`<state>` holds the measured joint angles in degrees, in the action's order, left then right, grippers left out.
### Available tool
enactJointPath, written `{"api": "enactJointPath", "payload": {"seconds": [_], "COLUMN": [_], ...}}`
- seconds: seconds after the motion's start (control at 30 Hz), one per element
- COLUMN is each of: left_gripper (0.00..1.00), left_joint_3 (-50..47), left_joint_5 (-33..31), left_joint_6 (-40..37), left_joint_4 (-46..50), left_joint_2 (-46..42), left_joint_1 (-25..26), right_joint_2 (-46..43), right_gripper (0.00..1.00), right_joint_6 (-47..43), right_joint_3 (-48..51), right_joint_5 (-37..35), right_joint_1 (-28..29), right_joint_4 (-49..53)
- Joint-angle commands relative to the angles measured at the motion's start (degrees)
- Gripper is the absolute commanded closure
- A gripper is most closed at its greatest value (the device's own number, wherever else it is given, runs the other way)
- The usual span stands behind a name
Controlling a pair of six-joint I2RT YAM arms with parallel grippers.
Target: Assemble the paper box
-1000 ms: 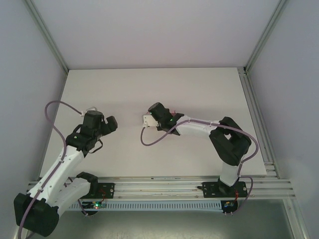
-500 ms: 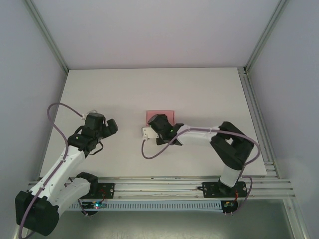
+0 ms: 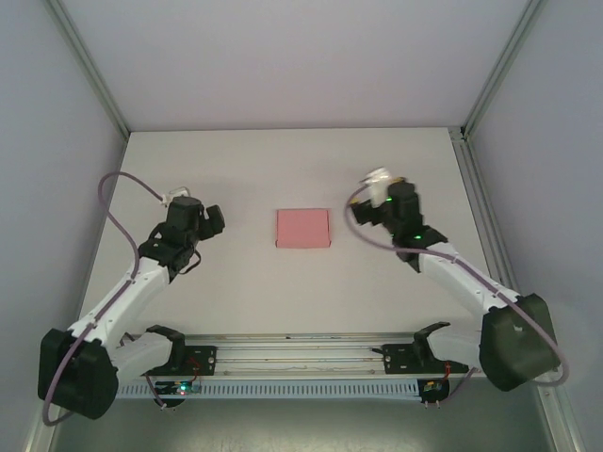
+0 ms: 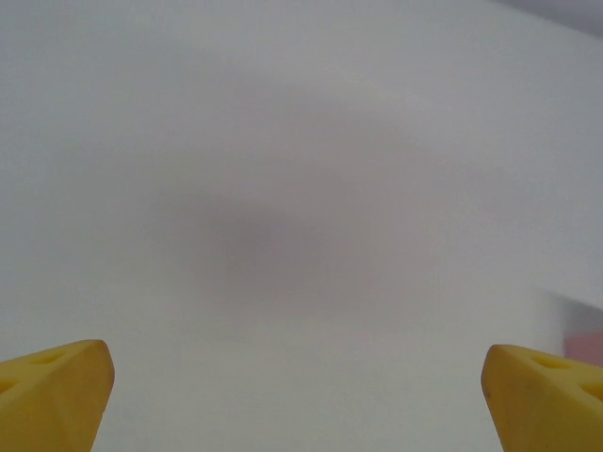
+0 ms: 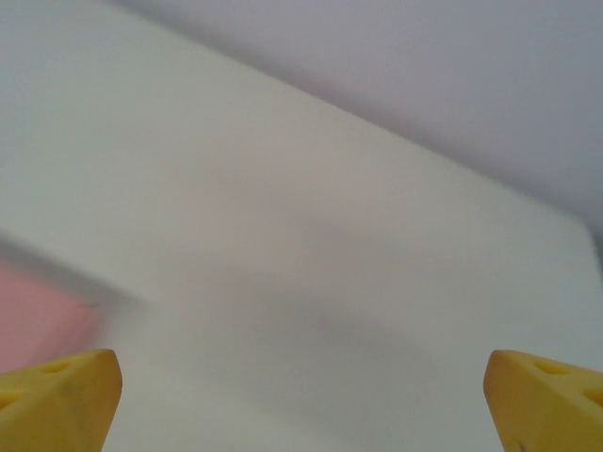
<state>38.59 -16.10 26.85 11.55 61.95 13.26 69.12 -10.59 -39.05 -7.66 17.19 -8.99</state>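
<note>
The paper box (image 3: 302, 228) is a small closed pink rectangle lying flat in the middle of the white table (image 3: 283, 160), with nothing touching it. My left gripper (image 3: 196, 215) hovers well to its left, open and empty. My right gripper (image 3: 382, 196) is off to the box's right, also open and empty, and looks blurred. In the left wrist view the yellow fingertips (image 4: 52, 391) stand far apart and a strip of the pink box (image 4: 586, 347) shows at the right edge. In the right wrist view the fingertips (image 5: 57, 395) are wide apart, with the pink box (image 5: 33, 315) at the lower left.
Grey walls and metal frame posts (image 3: 94, 71) close in the table on three sides. An aluminium rail (image 3: 301, 353) with both arm bases runs along the near edge. Purple cables (image 3: 113, 202) loop off each arm.
My right gripper has opened, left the paper box on the table and swung away to the right. The left gripper shifted slightly away from the rail.
</note>
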Motion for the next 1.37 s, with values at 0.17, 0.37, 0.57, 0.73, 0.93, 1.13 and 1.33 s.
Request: {"api": "enactJointPath", "payload": {"seconds": [0.17,0.37,0.57,0.73,0.93,1.13,1.33], "left_gripper": [0.00,0.00,0.00,0.00,0.00,0.00,0.00], "left_joint_3": [-8.7,-13.1,-12.4,-19.5,-16.5,-16.2,-16.2], "left_joint_5": [-3.1,1.1,9.8,12.9,16.0,16.1,16.1], "left_joint_6": [-19.8,-22.8,-23.9,-23.2,-23.6,-23.7,-23.8], "left_joint_4": [-31.8,-44.0,-45.8,-73.7,-63.2,-61.5,-61.8], "left_joint_2": [10.4,16.8,18.5,30.2,27.5,27.2,27.2], "left_joint_1": [-6.8,-7.5,-10.9,-14.7,-14.9,-14.8,-14.9], "right_joint_2": [3.9,10.5,17.2,18.1,17.8,18.0,17.9], "right_gripper": [0.02,0.02,0.02,0.02,0.02,0.02,0.02], "right_joint_6": [9.1,7.9,10.6,12.0,11.6,11.4,11.4], "right_joint_3": [17.5,21.8,21.8,20.7,20.6,20.5,20.5], "right_joint_5": [-6.7,-3.0,-0.2,1.3,1.6,1.9,2.0], "right_joint_1": [-9.8,-11.6,-14.7,-16.0,-15.9,-15.9,-15.9], "right_joint_4": [-30.5,-47.1,-52.0,-51.8,-51.0,-50.9,-50.7]}}
